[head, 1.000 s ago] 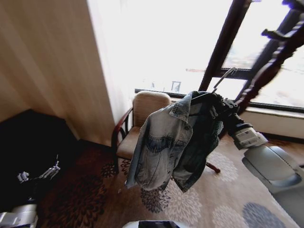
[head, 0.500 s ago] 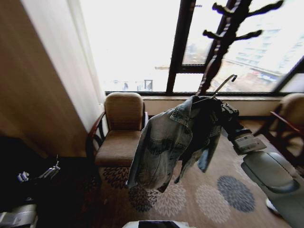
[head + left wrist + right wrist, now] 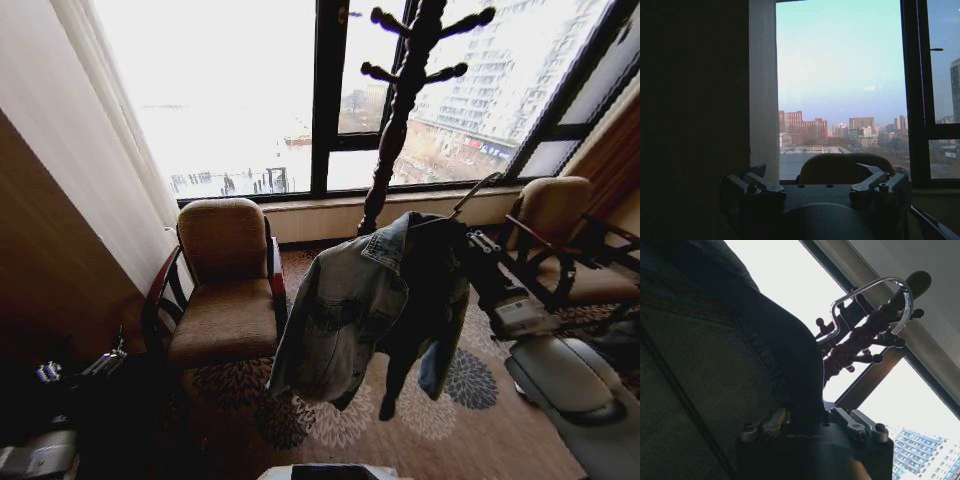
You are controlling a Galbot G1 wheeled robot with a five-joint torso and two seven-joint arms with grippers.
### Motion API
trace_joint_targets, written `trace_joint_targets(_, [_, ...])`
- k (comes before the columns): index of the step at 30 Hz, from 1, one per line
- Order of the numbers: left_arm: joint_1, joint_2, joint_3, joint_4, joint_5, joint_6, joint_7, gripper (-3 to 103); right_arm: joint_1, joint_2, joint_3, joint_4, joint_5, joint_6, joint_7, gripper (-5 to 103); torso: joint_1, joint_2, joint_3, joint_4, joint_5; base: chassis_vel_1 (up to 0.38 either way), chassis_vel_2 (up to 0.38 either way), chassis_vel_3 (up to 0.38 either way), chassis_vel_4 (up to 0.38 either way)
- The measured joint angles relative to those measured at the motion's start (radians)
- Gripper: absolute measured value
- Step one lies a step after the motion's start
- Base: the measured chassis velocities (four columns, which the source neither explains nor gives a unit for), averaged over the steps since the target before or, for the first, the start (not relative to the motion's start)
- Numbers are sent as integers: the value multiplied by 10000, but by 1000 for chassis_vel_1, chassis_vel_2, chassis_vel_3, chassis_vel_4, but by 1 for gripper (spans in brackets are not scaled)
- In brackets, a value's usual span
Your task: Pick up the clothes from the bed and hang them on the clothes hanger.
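The clothes, a faded light blue denim jacket (image 3: 360, 310), hang in mid-air on the clothes hanger, whose silver hook (image 3: 477, 193) sticks up above the collar. My right gripper (image 3: 466, 243) is shut on the hanger's dark shoulder. In the right wrist view the denim (image 3: 715, 355) lies close before the camera, the gripper (image 3: 809, 416) pinches the hanger's dark shoulder, and the hook (image 3: 875, 290) curves above. My left gripper (image 3: 78, 368) is parked low at the left and stands open (image 3: 812, 175) with nothing in it. The bed is out of view.
A dark wooden coat stand (image 3: 400, 110) with knobbed pegs rises just behind the jacket, before a large window. A tan armchair (image 3: 225, 290) stands to the left and another (image 3: 560, 240) to the right. Patterned carpet (image 3: 440, 420) lies below.
The camera has swung across the room, so the coat stand now stands centred and a second armchair has come in. The jacket's hanger stays held by my right gripper. The left arm has not moved.
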Motion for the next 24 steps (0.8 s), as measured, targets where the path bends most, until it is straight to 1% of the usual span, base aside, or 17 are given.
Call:
trace_joint_targets(2, [0,0,0,0,0,0,-1,100,-130,122,29,44,-79,100,-6,27,0,1,0,-5,-1,0,0,0,0])
trace_joint_targets(5, [0,0,0,0,0,0,-1,100,-363,444,59,121,-223,267,-13,27,0,1,0,-3,0,0,0,0,0])
trace_joint_targets(6, [0,0,0,0,0,0,-1,100,-363,444,59,121,-223,267,-13,27,0,1,0,-3,0,0,0,0,0])
trace_joint_targets(10, [0,0,0,0,0,0,-1,100,-929,1217,60,247,-695,451,-107,27,0,0,0,-4,3,0,0,0,0])
trace_joint_targets(11, [0,0,0,0,0,0,-1,100,-929,1217,60,247,-695,451,-107,27,0,0,0,-4,3,0,0,0,0])
trace_joint_targets(12, [0,0,0,0,0,0,-1,100,-1088,1402,41,273,-851,499,-137,27,0,0,0,-8,3,0,0,0,0])
trace_joint_targets(15, [0,0,0,0,0,1,-1,100,-1357,1755,-20,289,-1169,615,-169,27,-1,1,0,-7,1,0,0,0,0])
trace_joint_targets(24, [0,0,1,0,0,0,-2,100,-1368,1817,-17,305,-1190,653,-168,27,0,0,0,-5,1,0,0,0,0])
